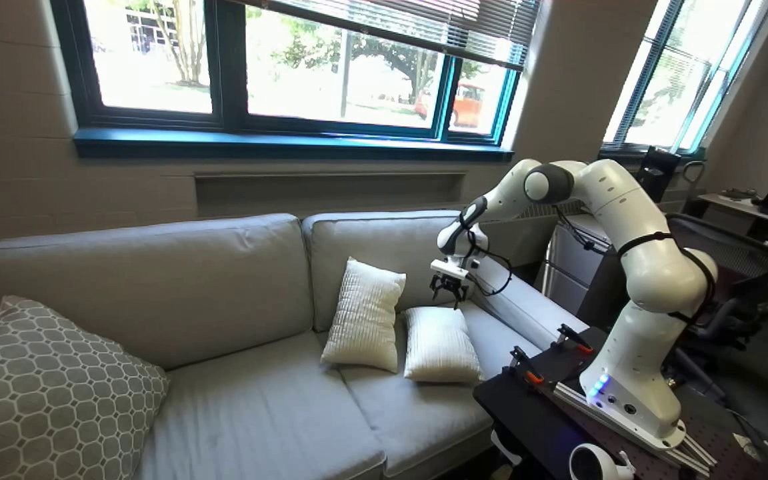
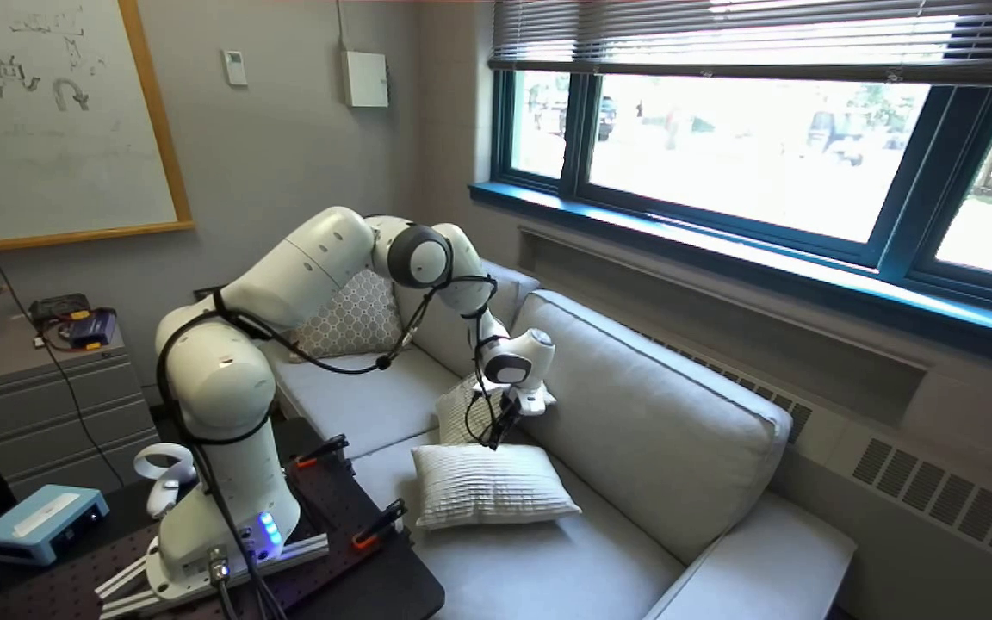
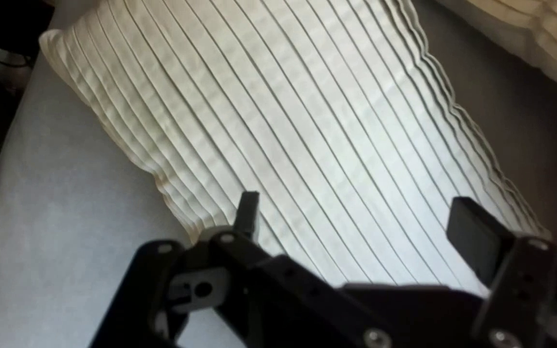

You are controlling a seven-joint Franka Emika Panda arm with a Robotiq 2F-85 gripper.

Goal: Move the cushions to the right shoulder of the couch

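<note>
Gripper (image 3: 356, 212) spread wide, holding nothing, just over nearer cushion (image 3: 269, 121) on seat (image 1: 424, 417); contact unclear. Wrist view: its bulk lies toward 11 o'clock, pleated along 11-to-5, jaws face 9-to-3; probably wants slight twist. Armrest (image 2: 771, 551): 4 o'clock in an exterior view.

A blue-framed window (image 2: 746, 164) glows brightly below partly lowered blinds (image 2: 763, 39), and a whiteboard (image 2: 57, 146) hangs on the grey wall (image 2: 289, 155) near a drawer cabinet (image 2: 57, 405).

Looks like office: whiteboard (image 2: 57, 129), drawer cabinet (image 2: 35, 409), mesh-backed chair (image 1: 737, 252).
</note>
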